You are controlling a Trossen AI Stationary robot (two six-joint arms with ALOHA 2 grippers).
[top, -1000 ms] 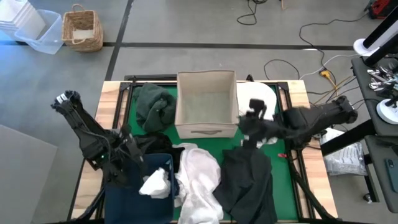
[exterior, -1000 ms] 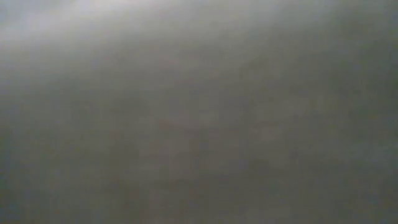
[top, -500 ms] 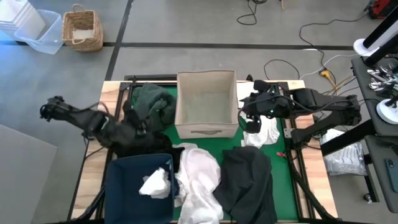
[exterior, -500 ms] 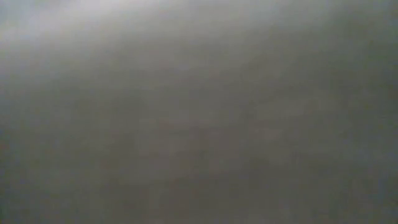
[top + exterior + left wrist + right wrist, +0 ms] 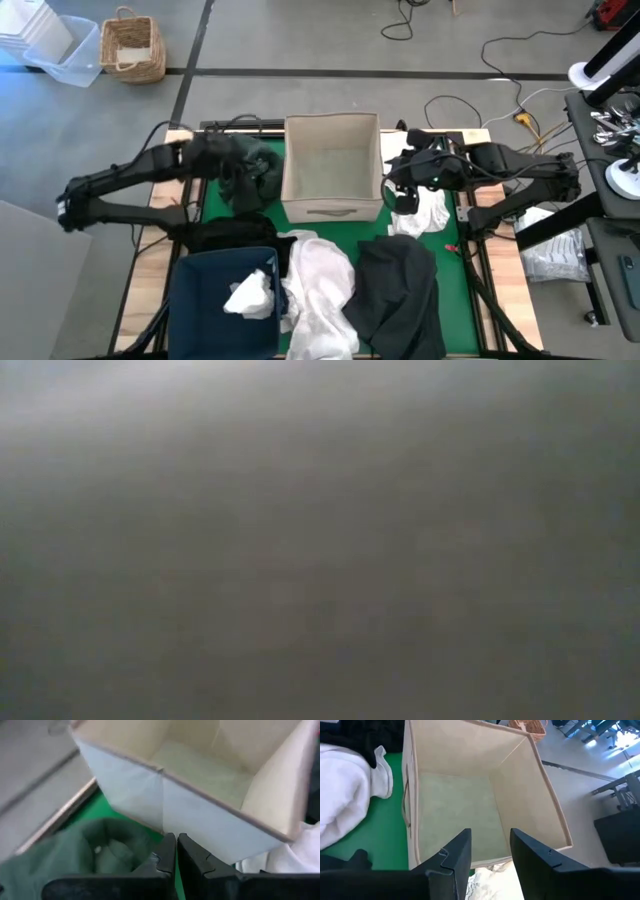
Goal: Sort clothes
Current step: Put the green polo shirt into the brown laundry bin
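Green garment [image 5: 250, 170] lies bunched at the table's back left, just beside the beige box [image 5: 332, 165]; my left gripper [image 5: 228, 160] hangs over its outer edge, fingers [image 5: 166, 855] pressed together with nothing between them. I judge the garment directly below and slightly boxward of that claw, so a straight descent should reach it. My right gripper [image 5: 403, 192] sits at the box's other side above a white garment [image 5: 428, 212], fingers [image 5: 457, 855] apart, empty. Nearer me: white clothes [image 5: 318, 290] beside a navy bin [image 5: 222, 300], black clothes [image 5: 400, 295] on the right. Low view shows nothing
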